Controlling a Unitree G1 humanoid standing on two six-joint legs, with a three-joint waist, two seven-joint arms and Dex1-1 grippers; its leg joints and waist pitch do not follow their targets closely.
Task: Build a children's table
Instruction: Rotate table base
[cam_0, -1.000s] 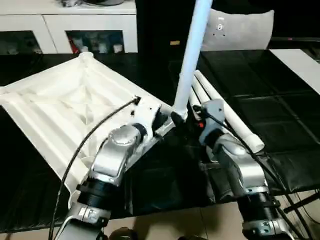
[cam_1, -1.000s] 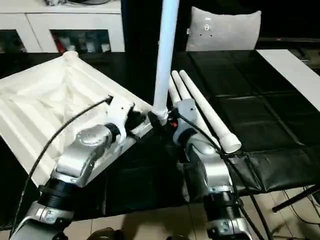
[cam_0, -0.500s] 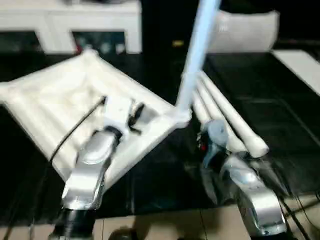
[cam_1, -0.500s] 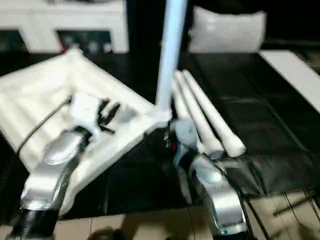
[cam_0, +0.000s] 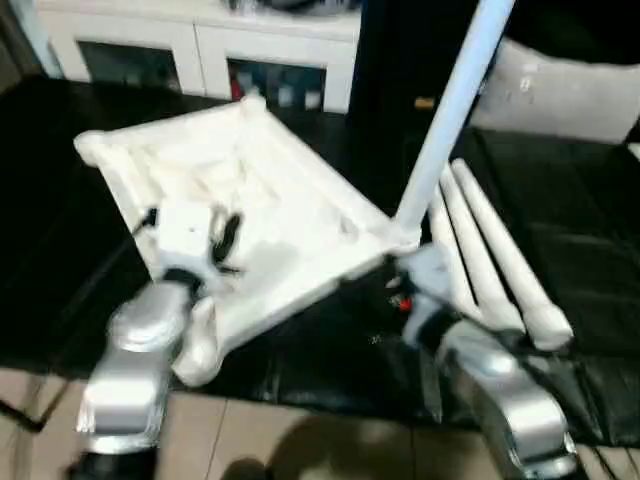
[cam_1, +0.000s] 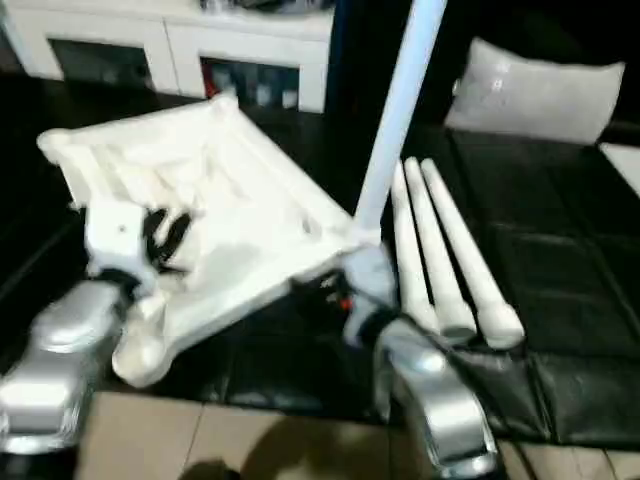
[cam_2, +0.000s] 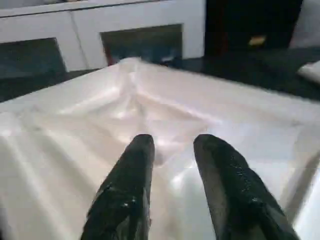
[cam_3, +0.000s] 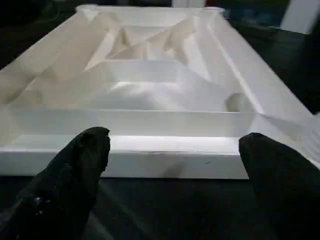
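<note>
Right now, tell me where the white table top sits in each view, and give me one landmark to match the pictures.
Left eye view: table top, underside up, centre-left on the black work table.
Right eye view: table top, centre-left.
Left wrist view: table top, close, across the middle.
Right wrist view: table top, ribs stretching away.
Landmark: white cabinet behind it, also in the right eye and left wrist views.

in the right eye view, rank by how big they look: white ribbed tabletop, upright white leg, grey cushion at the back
1. White ribbed plastic tabletop
2. Upright white tubular leg
3. Grey cushion, though it sits farther back, so nearness makes its place unsure.
</note>
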